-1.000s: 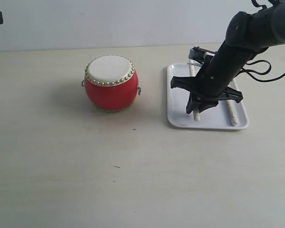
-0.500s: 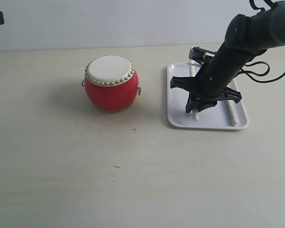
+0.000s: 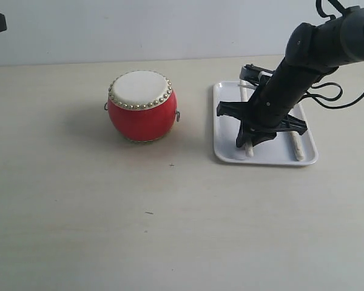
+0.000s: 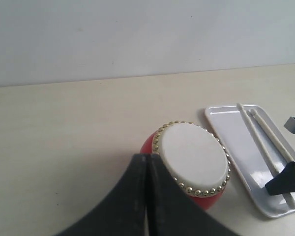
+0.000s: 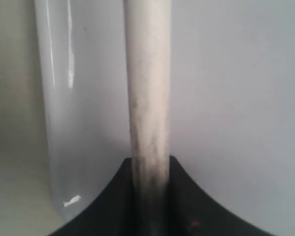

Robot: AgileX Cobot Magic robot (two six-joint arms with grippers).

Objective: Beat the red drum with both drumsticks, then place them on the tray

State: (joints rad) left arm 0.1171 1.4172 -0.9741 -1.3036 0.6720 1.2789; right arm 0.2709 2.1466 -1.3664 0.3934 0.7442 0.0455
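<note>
The red drum (image 3: pixel 142 107) with its cream skin stands left of the white tray (image 3: pixel 227 121). My right gripper (image 3: pixel 250 139) is low over the tray and shut on one drumstick (image 3: pixel 249 150), which lies along the tray's left side; in the right wrist view that drumstick (image 5: pixel 148 98) runs out from between the jaws of the right gripper (image 5: pixel 151 169) over the tray (image 5: pixel 236 98). The other drumstick (image 3: pixel 296 145) lies free on the tray's right side. My left gripper (image 4: pixel 146 158) is shut with nothing in it, high to the left of the drum (image 4: pixel 194 157), with the tray (image 4: pixel 226 128) beyond.
The pale table (image 3: pixel 170 230) stretches wide in front of the drum and the tray. A light wall (image 3: pixel 139 24) bounds its far edge. The right arm's cables (image 3: pixel 327 91) hang over the tray's far right corner.
My right gripper has sunk slightly toward the tray, still holding the drumstick. The drum and the other drumstick have not moved.
</note>
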